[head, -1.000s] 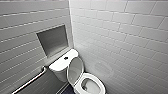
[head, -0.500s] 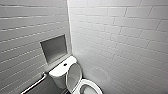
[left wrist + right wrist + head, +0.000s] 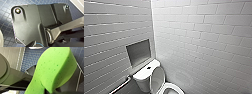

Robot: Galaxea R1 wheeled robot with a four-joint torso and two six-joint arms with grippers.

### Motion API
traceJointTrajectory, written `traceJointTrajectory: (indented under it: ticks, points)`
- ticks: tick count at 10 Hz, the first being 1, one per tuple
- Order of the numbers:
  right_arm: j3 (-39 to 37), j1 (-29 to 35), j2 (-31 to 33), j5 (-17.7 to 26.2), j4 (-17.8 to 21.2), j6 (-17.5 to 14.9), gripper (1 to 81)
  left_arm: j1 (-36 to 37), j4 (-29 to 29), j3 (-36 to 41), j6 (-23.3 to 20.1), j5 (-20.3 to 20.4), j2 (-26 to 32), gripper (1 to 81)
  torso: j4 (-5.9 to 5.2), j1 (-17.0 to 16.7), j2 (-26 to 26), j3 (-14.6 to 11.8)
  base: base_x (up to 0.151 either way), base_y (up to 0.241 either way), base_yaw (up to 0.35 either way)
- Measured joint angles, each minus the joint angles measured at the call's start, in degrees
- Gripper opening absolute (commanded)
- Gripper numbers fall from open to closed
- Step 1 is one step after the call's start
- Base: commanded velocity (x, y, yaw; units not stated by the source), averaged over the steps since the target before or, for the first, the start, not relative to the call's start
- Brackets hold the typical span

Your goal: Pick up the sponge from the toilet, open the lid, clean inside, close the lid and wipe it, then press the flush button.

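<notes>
The white toilet [image 3: 144, 76] stands in the corner at the lower edge of the head view. Its lid [image 3: 158, 78] is raised against the tank and part of the bowl rim [image 3: 170, 88] shows below it. The dark round flush button [image 3: 148, 67] sits in the middle of the tank top. In the right wrist view the bright green sponge [image 3: 55, 68] shows large and bent, pinched at its lower end in my right gripper [image 3: 50, 91]. My left gripper is open, and no object shows in its wrist view.
Grey tiled walls meet in a corner right behind the toilet. A recessed niche [image 3: 139, 51] is set in the left wall above the tank, and a metal grab bar [image 3: 121, 86] runs below it. The floor [image 3: 7, 28] is blue mosaic tile.
The whole head picture has shifted, so the camera has moved: the toilet now sits lower and a little further left in it. Nothing else has visibly changed.
</notes>
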State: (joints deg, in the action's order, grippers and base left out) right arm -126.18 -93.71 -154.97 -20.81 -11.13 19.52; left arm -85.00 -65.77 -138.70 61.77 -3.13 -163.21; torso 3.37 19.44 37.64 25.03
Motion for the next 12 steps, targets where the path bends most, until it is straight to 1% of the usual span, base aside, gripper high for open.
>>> traceJointTrajectory:
  ticks: [1,2,3,4,5,6,8,9,10,11,12]
  points:
    - [-0.5,0.1,-0.2,0.0,0.0,0.0,1.0,-1.0,2.5,-1.2,0.0,-0.2,-0.2,81.1,0.0,0.0,0.0,0.0,0.0,0.0,0.0]
    - [-0.7,0.1,-0.4,0.1,0.0,0.0,1.0,-2.3,4.0,-2.8,-0.8,-1.4,-0.8,81.1,0.02,0.0,0.0,0.0,0.0,0.0,0.0]
    - [-0.7,0.1,-0.6,0.3,0.0,0.0,1.0,-3.1,5.2,-3.7,-3.8,-2.2,-1.7,81.1,0.02,0.0,0.0,0.0,0.0,0.0,0.0]
    - [-0.7,0.1,-0.6,0.4,0.0,0.0,1.0,-3.3,7.7,-4.2,-8.9,-3.1,-2.7,81.1,0.02,0.0,0.0,0.0,0.0,0.0,0.0]
    - [-0.8,0.1,-0.6,0.4,0.0,0.0,1.0,-2.6,11.8,-4.6,-15.8,-4.4,-3.6,81.1,0.02,0.0,0.0,0.0,0.0,0.0,0.0]
    - [-1.2,0.1,-0.9,0.5,0.0,0.0,1.0,-1.7,17.4,-5.3,-24.4,-6.0,-4.0,81.1,0.02,0.0,0.0,0.0,0.0,0.0,0.0]
    - [-1.8,0.1,-1.6,0.5,0.0,0.0,1.0,-1.4,33.4,-6.7,-46.2,-8.1,-4.0,81.1,0.02,0.0,0.0,0.0,0.0,0.0,0.0]
    - [-2.0,0.1,-1.6,0.5,0.0,0.0,1.0,-1.5,43.3,-7.2,-56.4,-8.0,-4.1,81.1,0.02,0.0,0.0,0.0,0.0,0.0,0.0]
    - [-2.4,0.0,-1.5,0.5,0.0,0.0,1.0,-1.4,51.1,-7.6,-63.1,-6.5,-4.6,81.1,0.02,0.0,0.0,0.0,0.0,0.0,0.0]
    - [-2.7,0.0,-1.6,0.5,0.0,0.0,1.0,-1.0,56.9,-8.7,-67.5,-4.5,-5.4,81.1,0.02,0.0,0.0,0.0,0.0,0.0,0.0]
    - [-3.0,0.1,-1.7,0.6,0.0,0.0,1.0,-0.3,59.7,-10.7,-69.1,-3.6,-6.3,81.1,0.02,0.0,0.0,0.0,0.0,0.0,0.0]
